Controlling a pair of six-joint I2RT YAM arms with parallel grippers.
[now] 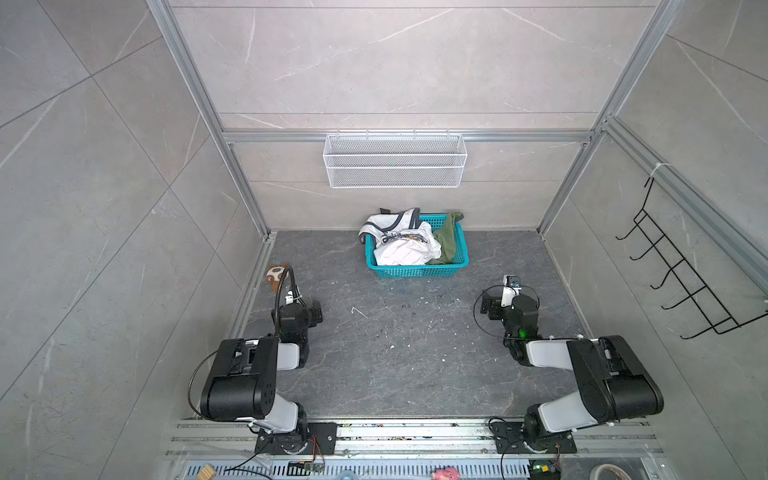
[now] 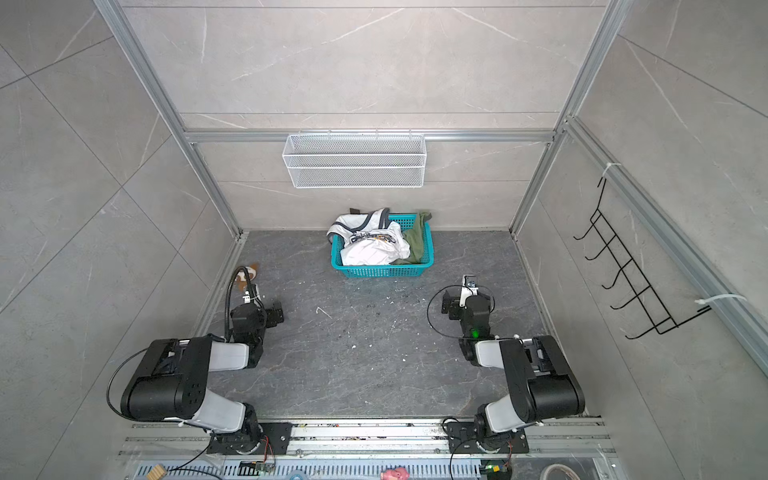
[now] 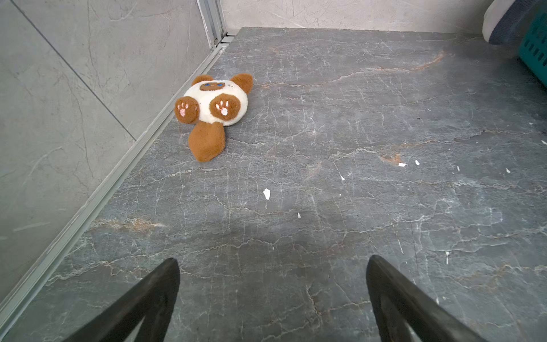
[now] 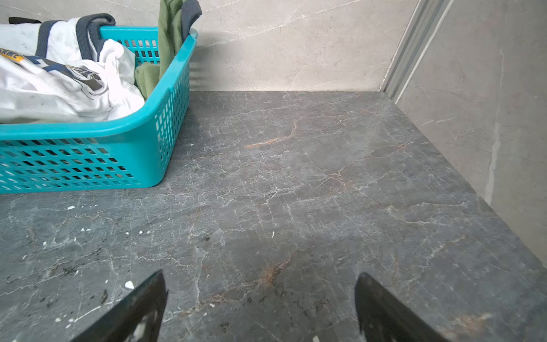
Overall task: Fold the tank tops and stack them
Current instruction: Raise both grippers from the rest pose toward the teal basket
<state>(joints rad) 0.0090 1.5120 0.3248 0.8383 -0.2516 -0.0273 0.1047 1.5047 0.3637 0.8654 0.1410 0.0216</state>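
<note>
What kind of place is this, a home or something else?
Probably a robot test cell, not a home: two robot arms bolted to a metal rail, an aluminium frame around tiled walls, and a teal basket of tank tops.

The white tank top [image 1: 409,249], trimmed in navy, is seen crumpled in the teal basket [image 1: 415,272] at the back of the tabletop. Its blue-and-yellow print is creased on top, and a strap is draped over the basket's far left rim. The olive green tank top [image 1: 449,241] is bunched against the basket's right wall, touching the white one, with a dark-trimmed part hung over the far right corner.
</note>
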